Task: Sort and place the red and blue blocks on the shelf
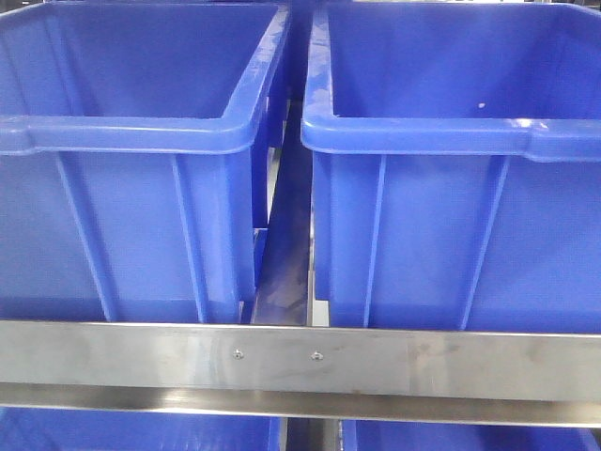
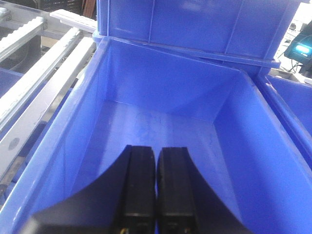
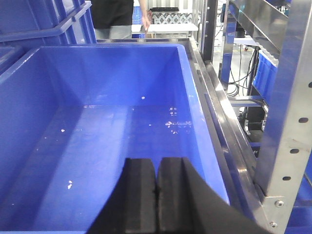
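Shelf (image 1: pixel 300 362): brushed steel front rail with two small screws near its middle, running across the front view; more steel uprights with punched holes at the right edge of the right wrist view.

Left bin (image 1: pixel 131 178) and right bin (image 1: pixel 451 178): two large blue plastic bins side by side on the shelf, a narrow gap between them. Rims of further blue bins show on the tier below the rail.

Left pincer (image 2: pixel 156 185): black, fingers pressed together with only a thin seam between them, clenched on nothing visible, hanging over the inside of a blue bin (image 2: pixel 161 122) whose floor is bare.

Right pincer (image 3: pixel 156 195): black, fingers likewise clenched together, nothing between them, above the inside of a blue bin (image 3: pixel 97 136) whose floor carries small white flecks.

Red and blue blocks: not seen in any view; neither bin interior shows one.

Person (image 3: pixel 117 17): dark top, partly visible behind the bin in the right wrist view.
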Controlling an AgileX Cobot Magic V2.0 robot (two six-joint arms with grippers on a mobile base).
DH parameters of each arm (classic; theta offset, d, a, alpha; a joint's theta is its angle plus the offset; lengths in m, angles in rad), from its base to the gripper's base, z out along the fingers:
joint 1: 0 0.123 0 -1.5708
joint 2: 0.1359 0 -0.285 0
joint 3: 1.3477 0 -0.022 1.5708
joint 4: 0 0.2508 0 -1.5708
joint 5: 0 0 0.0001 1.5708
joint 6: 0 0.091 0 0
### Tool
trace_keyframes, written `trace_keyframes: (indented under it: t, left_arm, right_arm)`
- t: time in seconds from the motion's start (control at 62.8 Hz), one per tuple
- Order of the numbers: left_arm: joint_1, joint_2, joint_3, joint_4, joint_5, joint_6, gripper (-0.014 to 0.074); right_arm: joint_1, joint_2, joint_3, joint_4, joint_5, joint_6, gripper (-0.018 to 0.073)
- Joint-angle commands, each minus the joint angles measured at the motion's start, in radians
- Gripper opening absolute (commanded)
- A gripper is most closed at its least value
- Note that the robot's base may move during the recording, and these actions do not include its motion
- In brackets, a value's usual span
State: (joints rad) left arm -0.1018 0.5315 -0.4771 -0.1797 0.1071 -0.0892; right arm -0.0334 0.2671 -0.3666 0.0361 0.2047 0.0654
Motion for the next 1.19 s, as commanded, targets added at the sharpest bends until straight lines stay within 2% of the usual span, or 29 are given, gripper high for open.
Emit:
trace_keyframes:
  t: [0.0,0.271,0.366,0.446,0.51,0.892,0.939,1.178]
  left_arm:
    - [0.001,0.005,-0.03,-0.007,-0.092,-0.009,0.0125]
    - [0.001,0.005,-0.03,-0.007,-0.092,-0.009,0.0125]
    - [0.001,0.005,-0.03,-0.007,-0.092,-0.009,0.0125]
    - [0.001,0.005,-0.03,-0.007,-0.092,-0.009,0.0125]
    - [0.001,0.005,-0.03,-0.007,-0.092,-0.009,0.0125]
    - [0.001,0.005,-0.03,-0.007,-0.092,-0.009,0.0125]
    - [0.001,0.008,-0.03,-0.007,-0.092,-0.009,0.0125]
    - [0.001,0.008,-0.03,-0.007,-0.085,-0.009,0.0125]
  right_arm:
    - [-0.007,0.008,-0.026,-0.006,-0.093,-0.007,0.0057]
    - [-0.007,0.0,0.019,-0.006,-0.121,-0.007,0.0057]
    - [-0.002,-0.033,0.064,-0.036,-0.168,-0.013,0.0057]
    - [0.02,-0.094,0.126,-0.089,-0.254,-0.065,0.0057]
    - [0.031,-0.128,0.168,-0.085,-0.281,-0.076,0.0057]
    - [0.035,-0.302,0.379,-0.055,-0.339,-0.033,0.0057]
    - [0.035,-0.296,0.374,-0.054,-0.291,-0.033,0.0057]
    - [0.035,-0.299,0.376,-0.052,-0.3,-0.033,0.0057]
